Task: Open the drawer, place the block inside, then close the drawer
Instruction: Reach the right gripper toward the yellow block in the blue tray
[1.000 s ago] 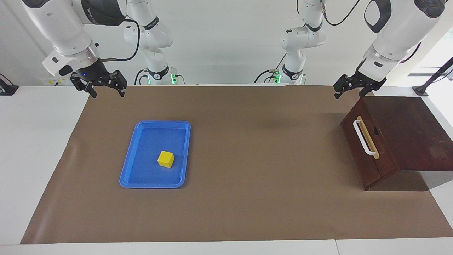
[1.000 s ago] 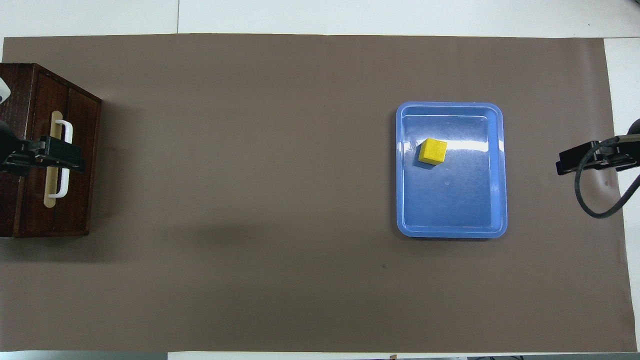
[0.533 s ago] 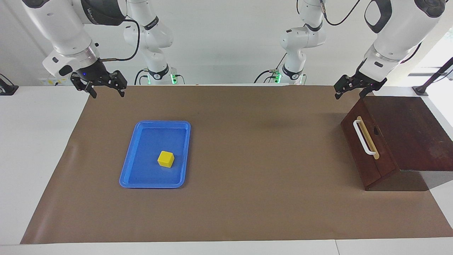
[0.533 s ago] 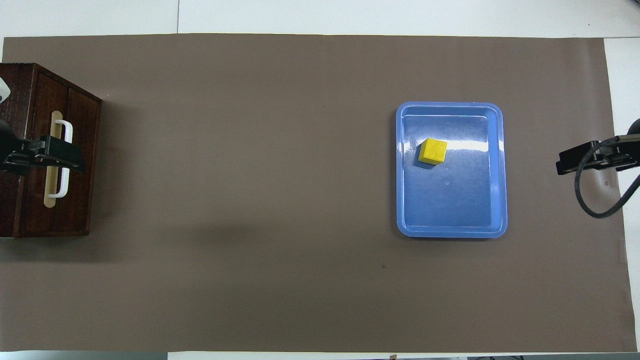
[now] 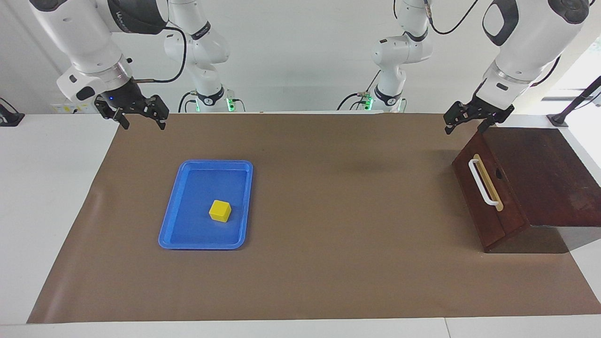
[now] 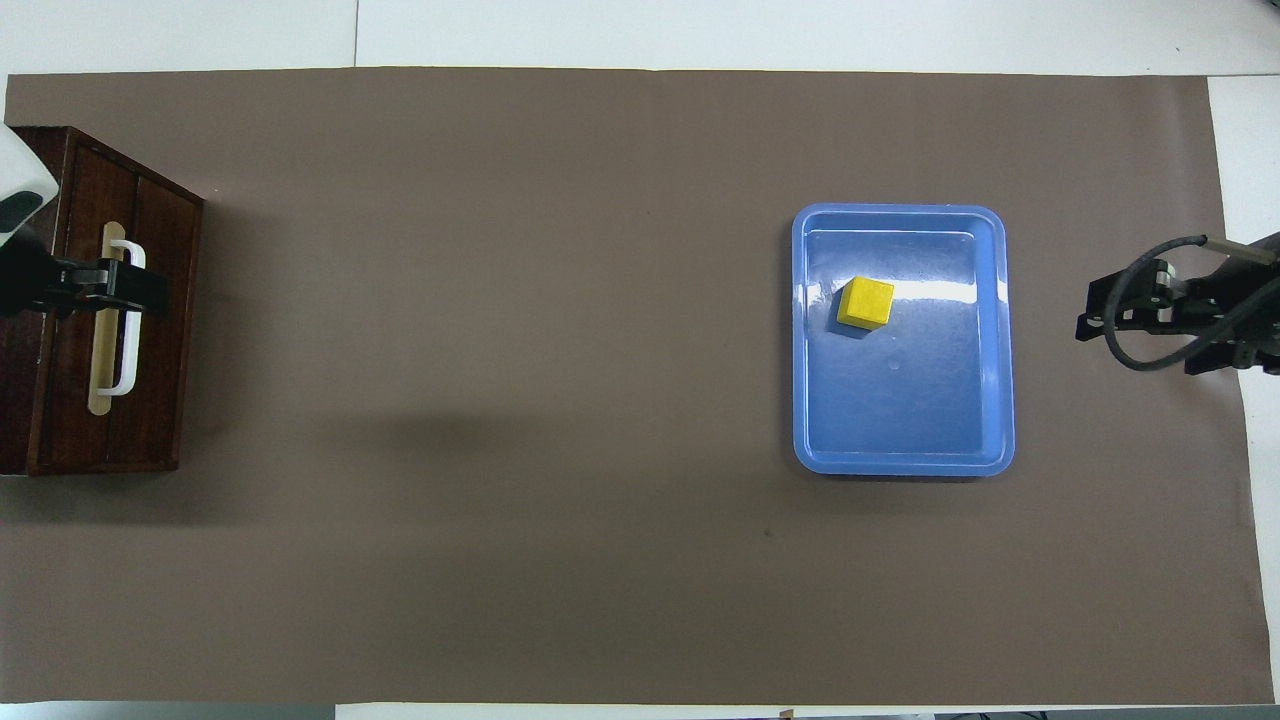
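The left arm's fingers (image 5: 468, 122), spread apart, hang just above the shut dark reddish-brown wooden drawer (image 5: 483, 197), its white bar handle (image 5: 483, 182) running lengthwise below them, while the small yellow cube block (image 5: 220, 211) sits in the blue tray (image 5: 171, 230) off to the side of the right arm's open, waiting fingers (image 5: 140, 119).

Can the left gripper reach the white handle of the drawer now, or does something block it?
Probably yes: the left gripper hangs over the drawer, and nothing stands at its white handle.

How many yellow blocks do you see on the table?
1. The block lies in the blue tray, toward the right arm's end of the table. The closed drawer may hide others.
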Tool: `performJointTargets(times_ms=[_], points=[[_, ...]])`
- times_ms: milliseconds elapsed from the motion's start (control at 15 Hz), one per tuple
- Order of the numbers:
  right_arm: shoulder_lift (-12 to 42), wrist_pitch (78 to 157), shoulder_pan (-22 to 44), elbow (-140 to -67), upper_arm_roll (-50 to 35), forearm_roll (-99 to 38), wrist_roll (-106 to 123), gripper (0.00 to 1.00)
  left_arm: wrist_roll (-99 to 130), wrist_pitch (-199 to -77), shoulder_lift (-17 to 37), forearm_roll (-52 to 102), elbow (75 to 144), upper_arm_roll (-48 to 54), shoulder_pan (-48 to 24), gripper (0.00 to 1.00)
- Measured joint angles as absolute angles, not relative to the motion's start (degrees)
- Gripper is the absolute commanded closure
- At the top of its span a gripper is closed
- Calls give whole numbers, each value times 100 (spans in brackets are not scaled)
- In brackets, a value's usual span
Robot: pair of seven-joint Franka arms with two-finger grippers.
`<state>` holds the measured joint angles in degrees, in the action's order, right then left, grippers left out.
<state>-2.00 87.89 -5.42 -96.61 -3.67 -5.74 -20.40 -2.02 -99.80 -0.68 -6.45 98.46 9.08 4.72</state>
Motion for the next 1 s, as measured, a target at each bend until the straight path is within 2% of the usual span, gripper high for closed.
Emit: performJointTargets(times_ms=[267,533,800,1000], points=[[-192,9640,-582,-10487,-326,-1545,-4351,0,-204,-10941,52,-1682,10381,944,310,0],[446,10817,-816,-10846,-291,-2952,-6051,0,222,-11520,522,-2589,10572,955,101,0],[801,11816,-818,-11316,-302,-3736,-6618,0,346,-12257,818,-2932,11053,881,161,0],[946,12014,-805,-11542,-307,-4029,-6695,0,346,-12469,809,-2992,11297,863,355,0]])
